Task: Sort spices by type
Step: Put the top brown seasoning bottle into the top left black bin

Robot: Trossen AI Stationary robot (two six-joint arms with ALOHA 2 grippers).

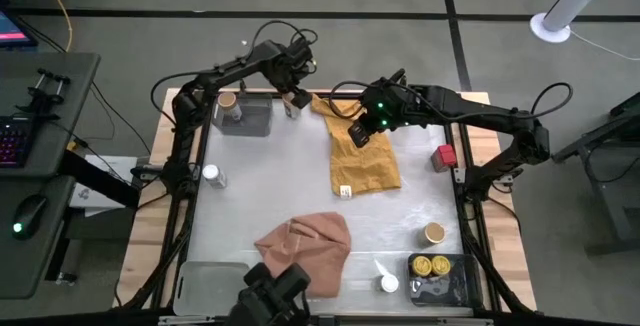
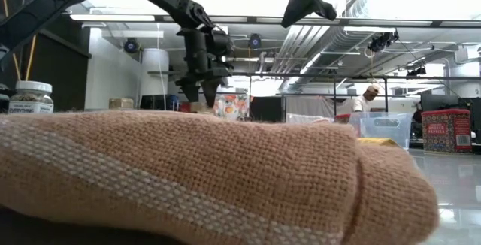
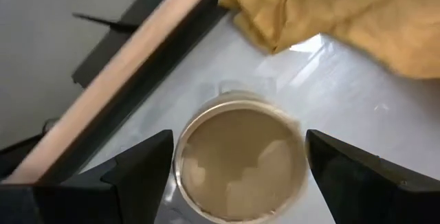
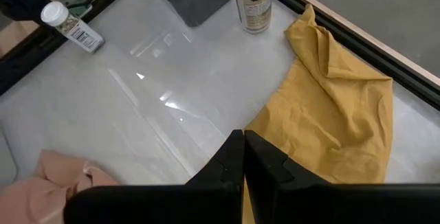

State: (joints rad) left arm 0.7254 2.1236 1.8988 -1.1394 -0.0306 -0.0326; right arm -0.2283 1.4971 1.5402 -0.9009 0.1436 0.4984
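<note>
Pink cloth [image 1: 305,249] sat nearest you at the front edge of the table [image 1: 250,196], bunched up and filling most of the low view. Just right of it a white-lidded jar [image 1: 388,284] stood beside the dark tray [image 1: 455,286], which held two yellow-lidded jars [image 1: 429,265]. One tan-lidded jar [image 1: 434,233] stood on the table just behind that tray. A grey tray [image 1: 205,288] sat at the front left corner.

Mid-table on the left you had a second white-lidded jar [image 1: 212,175] standing upright. The mustard cloth [image 1: 362,156] was spread across the middle, a red tin [image 1: 444,156] at the right edge beyond it.

Your right gripper [image 1: 362,132] hung over the mustard cloth, fingers pressed fully together, gripping nothing.

At the back, the left gripper [image 3: 237,165] hovered above a tan-lidded jar [image 3: 239,155] standing just beside the mustard cloth's far corner. Its fingers [image 3: 141,172] were spread wide on either side of the lid, clear of it, nothing gripped.

Back left, a dark grey bin [image 1: 245,118] held another tan-lidded jar [image 1: 229,103].
</note>
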